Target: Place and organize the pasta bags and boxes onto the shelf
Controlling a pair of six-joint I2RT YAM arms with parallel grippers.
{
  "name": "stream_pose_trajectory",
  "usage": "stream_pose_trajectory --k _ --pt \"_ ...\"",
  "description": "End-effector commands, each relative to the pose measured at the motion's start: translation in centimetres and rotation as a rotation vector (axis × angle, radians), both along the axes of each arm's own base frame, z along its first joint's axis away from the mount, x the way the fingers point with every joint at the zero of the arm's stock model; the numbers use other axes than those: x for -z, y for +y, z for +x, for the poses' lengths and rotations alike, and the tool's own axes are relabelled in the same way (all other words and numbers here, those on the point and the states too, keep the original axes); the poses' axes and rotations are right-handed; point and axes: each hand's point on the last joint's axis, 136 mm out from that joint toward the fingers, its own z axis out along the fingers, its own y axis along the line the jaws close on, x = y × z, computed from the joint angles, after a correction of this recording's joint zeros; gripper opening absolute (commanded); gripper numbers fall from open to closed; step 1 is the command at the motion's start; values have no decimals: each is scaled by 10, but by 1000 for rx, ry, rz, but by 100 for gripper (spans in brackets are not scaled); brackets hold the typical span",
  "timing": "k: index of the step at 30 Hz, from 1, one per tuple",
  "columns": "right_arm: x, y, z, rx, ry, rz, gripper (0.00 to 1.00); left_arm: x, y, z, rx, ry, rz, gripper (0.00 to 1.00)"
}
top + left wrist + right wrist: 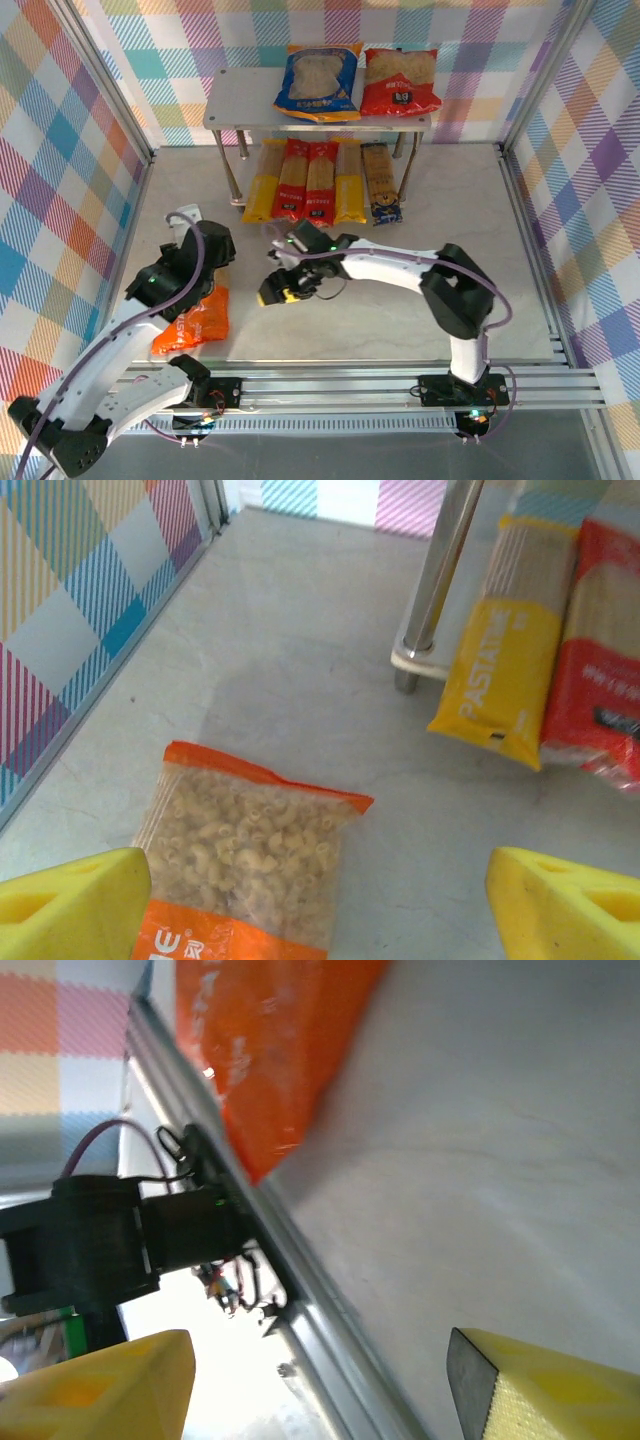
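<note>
Left wrist view puts the orange bag (pixel 250 870) at 6 o'clock, flat on the tabletop. Its clear window shows elbow macaroni, and a white logo on the orange band is cut off by the frame edge. The left gripper (pixel 310 895) hangs over it with jaws spread wide and nothing between them. At 2 o'clock a yellow spaghetti pack (pixel 505 670) reads "PASTATIME" in white. Touching its right side is a red spaghetti pack (pixel 600 680) whose white lettering is too blurred to read. A metal shelf leg (pixel 440 580) stands just left of them.

Top external view shows the shelf (pixel 240 105) at 12 o'clock against the back wall. A blue bag (pixel 320 82) and a red bag (pixel 400 82) lie side by side on its upper board. Five long packs lie in a row beneath, with the dark spaghetti pack (pixel 380 182) rightmost. Their labels are too small to read from here. The right gripper (pixel 275 290) hovers near the table's centre.

Right wrist view has its yellow fingers (pixel 545 1390) apart and empty. An aluminium rail (pixel 330 1340) runs diagonally past, and a black motor housing (pixel 100 1240) trails a purple cable (pixel 105 1135).

The tabletop (pixel 420 215) is pale grey and marbled. Pastel plaid wall panels (pixel 60 150) enclose it.
</note>
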Motion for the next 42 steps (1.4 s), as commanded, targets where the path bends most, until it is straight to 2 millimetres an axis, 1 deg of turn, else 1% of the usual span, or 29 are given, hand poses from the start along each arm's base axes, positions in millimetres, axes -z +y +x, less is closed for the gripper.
stream_pose_trajectory --k 1,3,7,11,14,16,25,29,32,35,37,39,42 --pt "5 27 -27 -113 62 0 70 -29 10 -8 -20 -87 -40 86" --pt "10 37 -33 -148 76 -24 71 -43 17 -16 -32 -127 -49 86" --pt "18 48 -35 -173 124 -42 72 -73 28 -33 -27 -223 -85 87" --pt "27 60 -41 -211 162 -70 72 -90 39 -48 -29 -281 -112 87" --pt "38 70 -45 -236 175 -104 72 -94 45 -56 -35 -308 -120 87" --pt "41 77 -45 -249 178 -106 72 -95 47 -59 -36 -314 -121 87" --pt "61 99 -26 -215 137 -156 73 -95 51 -63 -39 -326 -115 88" --pt "70 109 -28 -213 143 -160 70 -93 52 -64 -44 -328 -110 88" --pt "75 116 -29 -214 147 -161 64 -93 53 -65 -46 -327 -105 89" --pt "76 122 -28 -211 145 -152 60 -93 54 -65 -47 -328 -102 89" --pt "76 125 -28 -211 147 -145 54 -93 54 -66 -48 -329 -99 89" --pt "77 125 -28 -210 148 -145 44 -93 54 -66 -48 -329 -97 89" --pt "77 123 -27 -208 146 -154 23 -92 53 -64 -44 -326 -95 89"
